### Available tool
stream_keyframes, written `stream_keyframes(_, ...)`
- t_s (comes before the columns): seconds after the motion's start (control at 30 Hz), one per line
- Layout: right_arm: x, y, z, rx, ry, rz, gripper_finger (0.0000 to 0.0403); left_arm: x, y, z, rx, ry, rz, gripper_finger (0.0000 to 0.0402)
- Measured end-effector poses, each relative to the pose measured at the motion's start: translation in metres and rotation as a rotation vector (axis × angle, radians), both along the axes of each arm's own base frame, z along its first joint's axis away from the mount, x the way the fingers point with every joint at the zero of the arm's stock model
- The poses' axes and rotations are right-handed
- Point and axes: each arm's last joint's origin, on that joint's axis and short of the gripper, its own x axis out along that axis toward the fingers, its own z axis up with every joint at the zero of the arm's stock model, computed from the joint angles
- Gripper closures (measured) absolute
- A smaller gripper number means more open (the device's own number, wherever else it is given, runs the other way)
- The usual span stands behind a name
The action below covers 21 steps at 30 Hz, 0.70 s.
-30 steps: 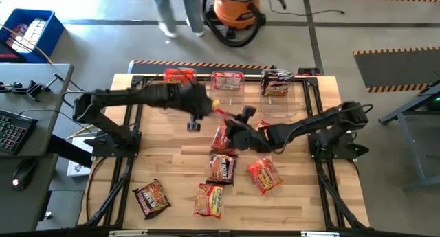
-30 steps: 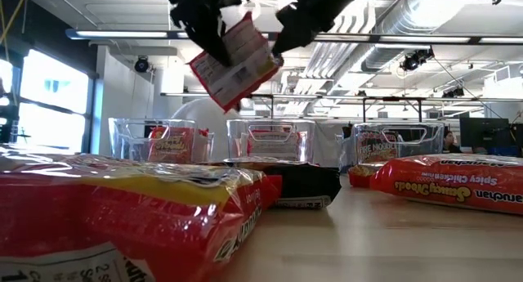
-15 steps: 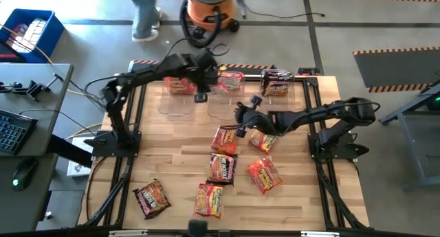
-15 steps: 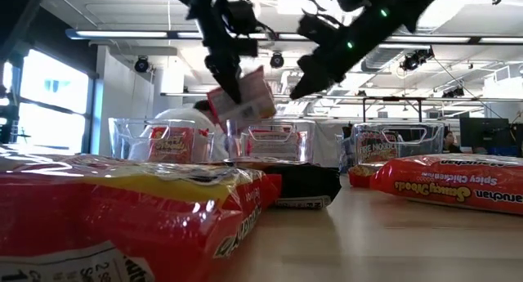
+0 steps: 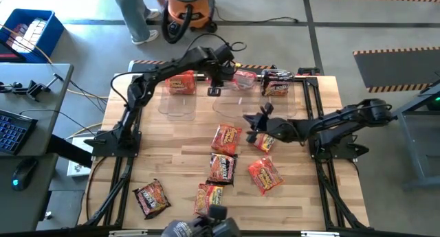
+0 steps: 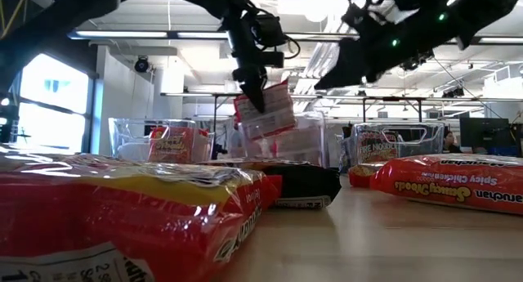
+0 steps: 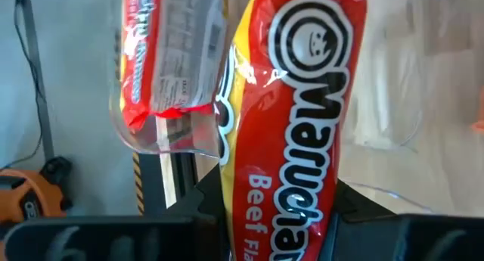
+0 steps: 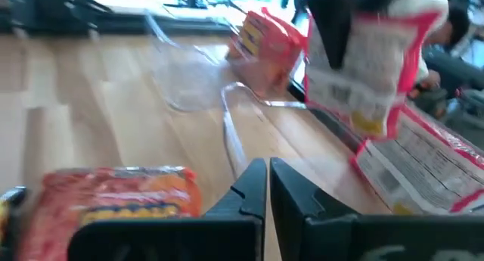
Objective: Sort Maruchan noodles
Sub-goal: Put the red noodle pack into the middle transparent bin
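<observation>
The desk (image 5: 172,161) carries three clear bins along its far edge and a scatter of packets nearer the front, and the sorting is in mid-delivery. The left arm reaches right across to the far side, its gripper (image 5: 214,77) hanging above the middle bin (image 5: 237,99), jaws clamped on a red Beef packet (image 7: 302,140) that dangles upright beneath them; in the low view that packet (image 6: 265,110) hangs just over the bin's rim, not yet inside. The right arm is held well above the middle of the desk, its gripper (image 5: 253,120) empty with the jaws closed tight together, sitting between two loose packets, one to its left (image 5: 225,138) and one just beside it (image 5: 262,142). The left bin (image 5: 180,93) already shows an orange-red packet (image 5: 180,82), the right bin (image 5: 278,99) a dark one (image 5: 277,81), and the middle bin another red-and-white packet (image 5: 245,78). More packets wait near the front: a dark one (image 5: 151,197), an orange one (image 5: 209,199), another (image 5: 222,168) and a red one (image 5: 265,175). So the step in hand looks like the drop: next the left jaws need to be squarely over the middle bin, low enough that the packet falls inside rather than catching the rim, then release. The right jaws would have to open before taking any packet.
</observation>
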Motion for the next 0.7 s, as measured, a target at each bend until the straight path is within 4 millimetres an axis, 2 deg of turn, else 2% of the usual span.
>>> stream_keyframes(0.13, -0.005, 0.008, 0.022, -0.070, -0.037, 0.023, 0.0402, 0.002, 0.001, 0.006, 0.008, -0.018, -0.007, 0.0318)
stream_keyframes(0.3, -0.020, 0.008, 0.037, -0.093, -0.035, 0.001, 0.0403, 0.003, -0.001, 0.008, -0.050, -0.059, -0.050, 0.0318)
stream_keyframes(0.4, -0.025, 0.006, 0.038, -0.069, -0.016, -0.020, 0.0403, 0.010, 0.000, 0.002, -0.037, -0.069, -0.080, 0.0318)
stream_keyframes(0.7, -0.024, 0.005, 0.033, -0.038, -0.002, -0.025, 0.0403, 0.025, 0.008, -0.009, 0.024, -0.140, -0.152, 0.0318)
